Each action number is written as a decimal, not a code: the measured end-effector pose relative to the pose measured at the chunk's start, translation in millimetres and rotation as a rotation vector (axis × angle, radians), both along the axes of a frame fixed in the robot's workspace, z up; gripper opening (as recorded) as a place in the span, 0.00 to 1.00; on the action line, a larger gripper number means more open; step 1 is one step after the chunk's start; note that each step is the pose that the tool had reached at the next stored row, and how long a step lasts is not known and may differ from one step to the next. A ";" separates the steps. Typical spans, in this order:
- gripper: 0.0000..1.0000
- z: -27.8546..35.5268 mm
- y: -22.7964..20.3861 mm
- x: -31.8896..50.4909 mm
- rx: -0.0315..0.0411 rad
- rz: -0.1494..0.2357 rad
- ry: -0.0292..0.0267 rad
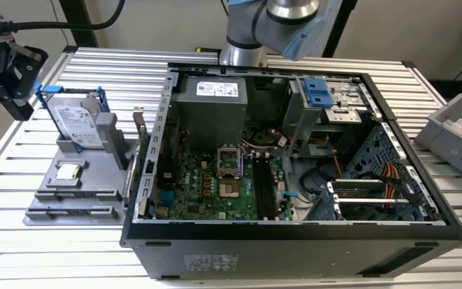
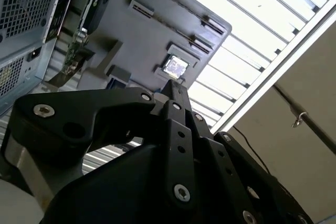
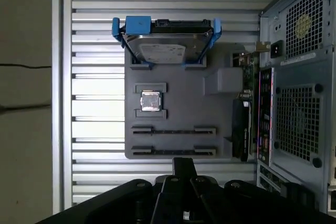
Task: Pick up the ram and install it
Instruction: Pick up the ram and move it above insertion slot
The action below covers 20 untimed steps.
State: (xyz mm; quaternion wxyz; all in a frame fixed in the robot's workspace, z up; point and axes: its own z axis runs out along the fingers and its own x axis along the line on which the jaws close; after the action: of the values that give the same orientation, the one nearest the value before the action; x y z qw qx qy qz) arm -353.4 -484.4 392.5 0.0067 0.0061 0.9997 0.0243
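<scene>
In the exterior view the gripper (image 1: 18, 105) hangs at the exterior view's far left, above the edge of the slatted table (image 1: 46, 259) and just beside the blue-framed drive (image 1: 79, 123). The drive stands on a grey tray (image 1: 55, 208), and a small square chip (image 1: 69, 171) lies on the tray nearer the camera. A card (image 1: 139, 141) stands upright between the tray and the open case (image 1: 295, 241). Inside the case lies the green board (image 1: 207, 186) with its black slots (image 1: 267, 183). The ram cannot be told apart from these dark slots, so I cannot say where it sits. The arm (image 1: 279, 24) rises behind the case, and a grey bin (image 1: 456, 129) sits at the exterior view's right. In the second wrist view the gripper (image 2: 176, 85) has its fingers (image 2: 178, 129) closed together to one tip, which is in line with the chip (image 2: 176, 66) on the tray (image 2: 157, 40), well apart from it. In the first wrist view the closed tip (image 3: 184, 163) is over the table slats just off the tray's (image 3: 184, 108) edge, near two long holders (image 3: 173, 129). The chip (image 3: 150, 100) and then the drive (image 3: 163, 51) lie beyond them, and the card (image 3: 244, 124) is beside the case (image 3: 299, 103).
</scene>
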 end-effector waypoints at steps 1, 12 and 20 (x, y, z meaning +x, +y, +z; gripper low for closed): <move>0.00 0.0 -1.5 0.0 0.0001 0.000 -0.0001; 0.00 0.0 -15.6 0.0 0.0000 0.000 0.0000; 0.00 0.1 -25.4 0.0 -0.0001 0.000 0.0001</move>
State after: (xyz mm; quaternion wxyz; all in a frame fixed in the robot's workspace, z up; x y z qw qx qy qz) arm -353.4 -509.8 392.5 0.0067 0.0061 0.9997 0.0243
